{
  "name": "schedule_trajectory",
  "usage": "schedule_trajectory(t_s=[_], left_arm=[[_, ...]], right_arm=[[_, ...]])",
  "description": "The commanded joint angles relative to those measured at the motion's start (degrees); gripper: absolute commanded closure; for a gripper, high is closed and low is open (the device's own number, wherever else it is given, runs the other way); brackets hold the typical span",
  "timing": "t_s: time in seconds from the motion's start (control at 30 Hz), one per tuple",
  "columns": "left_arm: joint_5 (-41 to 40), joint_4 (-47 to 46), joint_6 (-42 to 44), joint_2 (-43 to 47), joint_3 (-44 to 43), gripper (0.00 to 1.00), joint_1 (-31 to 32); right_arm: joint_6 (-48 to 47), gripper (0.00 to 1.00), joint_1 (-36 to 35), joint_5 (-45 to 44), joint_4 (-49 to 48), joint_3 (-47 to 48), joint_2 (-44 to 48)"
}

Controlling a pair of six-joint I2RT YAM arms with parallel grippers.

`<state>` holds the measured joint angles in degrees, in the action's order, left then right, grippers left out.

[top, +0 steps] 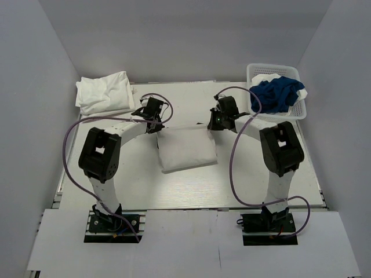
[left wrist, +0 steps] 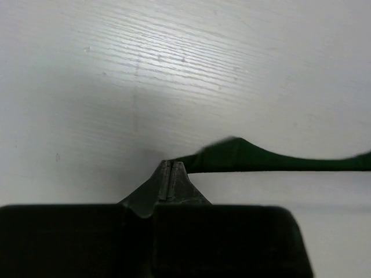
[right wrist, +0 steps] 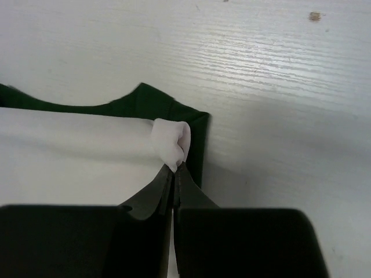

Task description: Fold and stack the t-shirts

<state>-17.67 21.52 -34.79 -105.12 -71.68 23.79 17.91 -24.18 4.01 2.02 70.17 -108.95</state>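
Our right gripper (right wrist: 175, 169) has its jaws pinched on a bunched corner of the white shirt (right wrist: 69, 156), which lies on a green shirt (right wrist: 151, 103) whose edge peeks out beside it. Our left gripper (left wrist: 168, 172) has its jaws pressed together at the shirt's other far corner; whether they catch cloth we cannot tell. The folded white shirt sits in the middle of the table (top: 174, 188). A white pile (top: 104, 92) lies far left, and a blue shirt (top: 277, 94) fills the basket (top: 255, 72) far right.
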Motion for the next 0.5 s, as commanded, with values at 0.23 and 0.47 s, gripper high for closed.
schedule_trajectory(t_s=[0.23,0.47], left_arm=[[1.41,3.79,-1.60,-6.59,-8.12,0.93,-4.98],[1.42,7.39,-0.11,-0.62,-9.53,0.19,-5.51]], right_arm=[[-2.35,0.92,1.68,2.84,-3.16,3.13,-2.68],[-4.37,0.10,1.33,7.49,-2.11,7.26,3.02]])
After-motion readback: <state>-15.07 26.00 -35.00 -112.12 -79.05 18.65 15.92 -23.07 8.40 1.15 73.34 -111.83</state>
